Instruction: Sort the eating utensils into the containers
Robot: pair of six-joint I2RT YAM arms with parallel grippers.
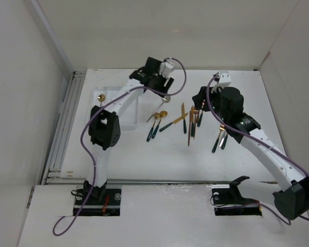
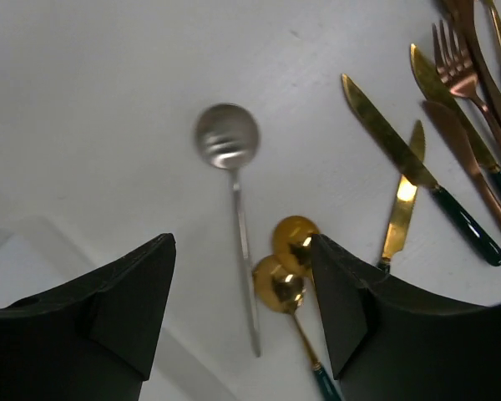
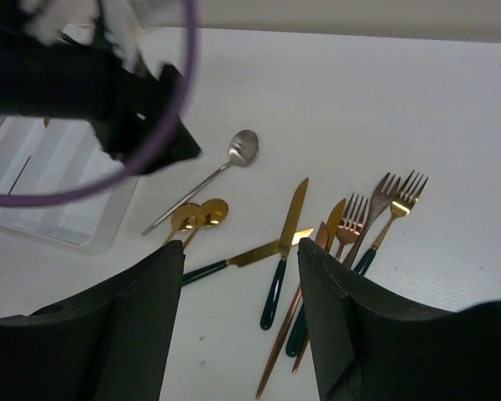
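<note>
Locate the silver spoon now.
In the left wrist view, the silver spoon lies on the table under the open left gripper, two gold spoons beside its handle, the tray on its other side.

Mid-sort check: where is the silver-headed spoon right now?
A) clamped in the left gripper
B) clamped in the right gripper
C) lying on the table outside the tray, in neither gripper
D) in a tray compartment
C: the silver spoon lies flat on the table, outside the tray. The left gripper hangs open above it and holds nothing.
</note>
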